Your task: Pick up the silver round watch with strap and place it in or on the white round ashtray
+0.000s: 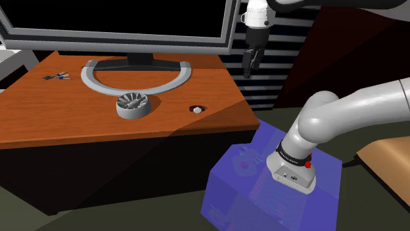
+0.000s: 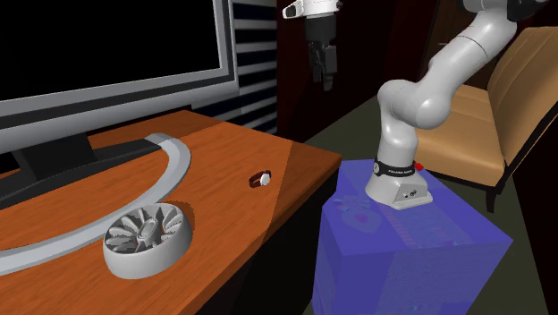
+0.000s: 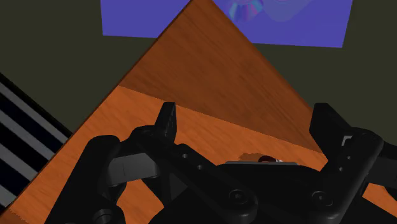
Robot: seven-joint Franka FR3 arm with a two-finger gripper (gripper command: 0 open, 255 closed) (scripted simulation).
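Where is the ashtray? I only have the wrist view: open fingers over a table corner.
Observer: The ashtray stands on the table just in front of the monitor's ring foot.
Operator: And the watch?
Observer: The watch lies flat to the shoulder view's right of the ashtray, apart from it, nearer the table's edge by the stand.
Operator: How close is the gripper to it?
Observer: Not close. The gripper hangs high above the table, up by the monitor's lower corner in the shoulder view.
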